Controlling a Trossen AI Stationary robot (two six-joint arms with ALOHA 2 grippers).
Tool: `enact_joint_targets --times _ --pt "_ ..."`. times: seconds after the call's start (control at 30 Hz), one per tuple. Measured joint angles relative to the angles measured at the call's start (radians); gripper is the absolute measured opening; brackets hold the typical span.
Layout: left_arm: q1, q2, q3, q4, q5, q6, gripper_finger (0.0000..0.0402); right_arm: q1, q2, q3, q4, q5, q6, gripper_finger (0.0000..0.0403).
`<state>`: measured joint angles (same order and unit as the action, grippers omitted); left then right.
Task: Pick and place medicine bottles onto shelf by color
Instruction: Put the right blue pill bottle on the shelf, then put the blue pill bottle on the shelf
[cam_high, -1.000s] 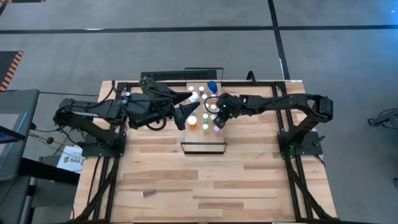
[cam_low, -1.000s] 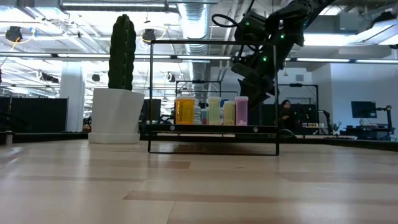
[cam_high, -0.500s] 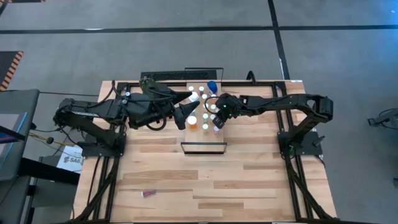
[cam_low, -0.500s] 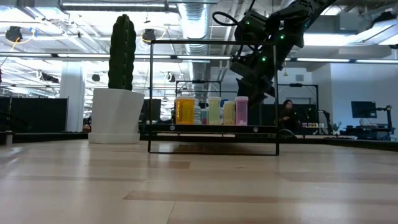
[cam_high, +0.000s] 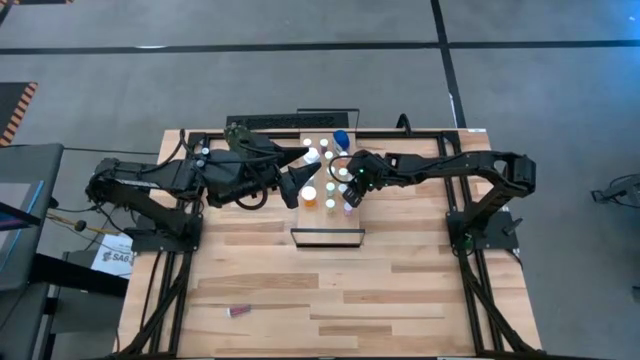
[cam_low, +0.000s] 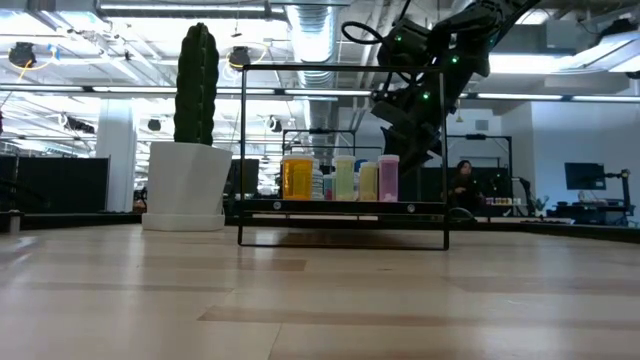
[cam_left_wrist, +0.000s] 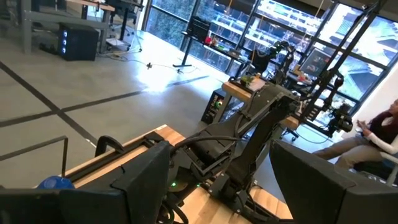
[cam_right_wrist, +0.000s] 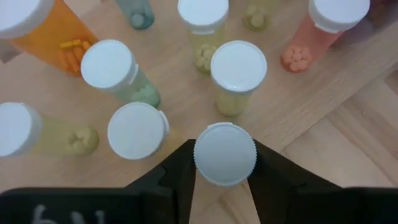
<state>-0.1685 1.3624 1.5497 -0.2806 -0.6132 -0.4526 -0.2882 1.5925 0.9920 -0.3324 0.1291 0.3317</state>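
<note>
Several white-capped medicine bottles stand on the light-wood shelf (cam_right_wrist: 186, 106): an orange one (cam_right_wrist: 50, 37), greenish ones (cam_right_wrist: 124, 78) and a reddish one (cam_right_wrist: 311, 43). A larger blue bottle (cam_high: 341, 138) stands at the far end. My right gripper (cam_right_wrist: 224, 180) slants down over the group's near right side, shut on one white-capped bottle (cam_right_wrist: 224, 154). In the low view a pinkish bottle (cam_low: 388, 178) stands under it, at the right end of the row. My left gripper (cam_high: 300, 180) hangs level and open above the bottles' left side, holding nothing. My right gripper has the bottle's round white cap (cam_right_wrist: 205, 168) between its two fingers, one against each side. The fingers come from above, slanting down from the table's right. The cap hides the body. The low view shows a bottle upright on the shelf below the fingers.
The shelf's dark metal frame (cam_low: 343, 68) rises around the bottles, and its front lip (cam_high: 327, 237) faces the near edge. A white pot with a cactus (cam_low: 185, 185) stands to the left. A small pink object (cam_high: 238, 311) lies near the table's front. A seated person (cam_left_wrist: 379, 137) shows beyond the table.
</note>
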Motion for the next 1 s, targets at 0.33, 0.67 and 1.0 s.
enact_joint_targets --times 0.33,0.67,1.0 --pt "0.0 0.0 0.0 0.0 0.0 0.0 0.0265 0.0 0.0 0.001 0.007 -0.031 0.0 0.0175" --pt "0.0 0.0 0.0 -0.001 0.0 0.0 0.0265 -0.009 -0.052 0.001 -0.008 -0.051 -0.001 0.0212" --pt "0.0 0.0 0.0 -0.037 0.007 0.001 0.0265 -0.029 -0.242 0.002 -0.09 -0.051 0.001 0.0216"
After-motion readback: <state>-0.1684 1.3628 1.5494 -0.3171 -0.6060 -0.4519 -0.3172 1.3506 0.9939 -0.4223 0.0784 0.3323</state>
